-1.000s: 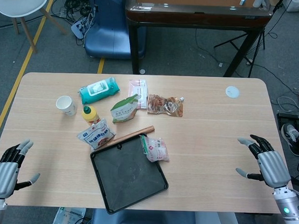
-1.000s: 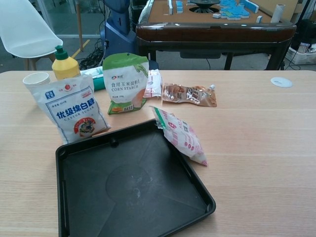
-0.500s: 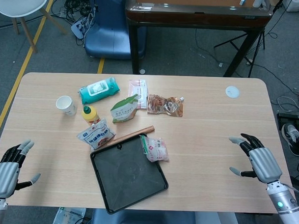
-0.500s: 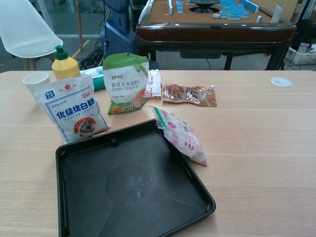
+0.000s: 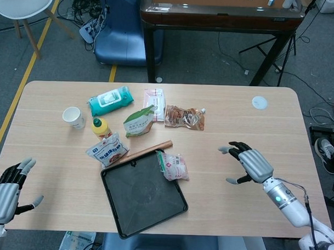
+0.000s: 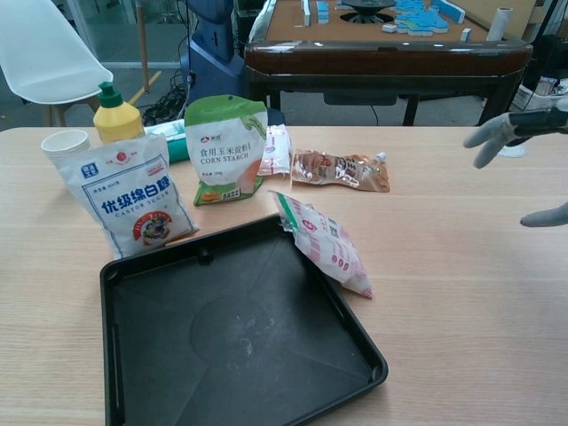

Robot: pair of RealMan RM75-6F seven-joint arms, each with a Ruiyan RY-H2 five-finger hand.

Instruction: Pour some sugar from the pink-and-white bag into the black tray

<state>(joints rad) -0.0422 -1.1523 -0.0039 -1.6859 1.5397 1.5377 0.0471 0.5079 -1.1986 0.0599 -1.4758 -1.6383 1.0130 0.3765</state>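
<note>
The pink-and-white sugar bag (image 5: 173, 166) (image 6: 327, 244) lies leaning on the right rim of the black tray (image 5: 142, 193) (image 6: 232, 330), its green-striped top toward the far side. My right hand (image 5: 248, 163) (image 6: 524, 169) hovers open over the table, well to the right of the bag, fingers spread and pointing left. At the table's near left corner my left hand (image 5: 6, 192) is open and holds nothing; the chest view does not show it.
Behind the tray stand a white sugar bag (image 6: 130, 196), a green corn starch pouch (image 6: 226, 148), a yellow bottle (image 6: 117, 114) and a paper cup (image 6: 65, 143). A brown snack pouch (image 5: 184, 117), a wipes pack (image 5: 109, 100) and a wooden stick (image 5: 145, 151) lie nearby. A white lid (image 5: 259, 102) sits far right.
My right hand has moved left and inward toward the sugar bag and now shows at the chest view's right edge. The left hand has barely shifted. No object has moved.
</note>
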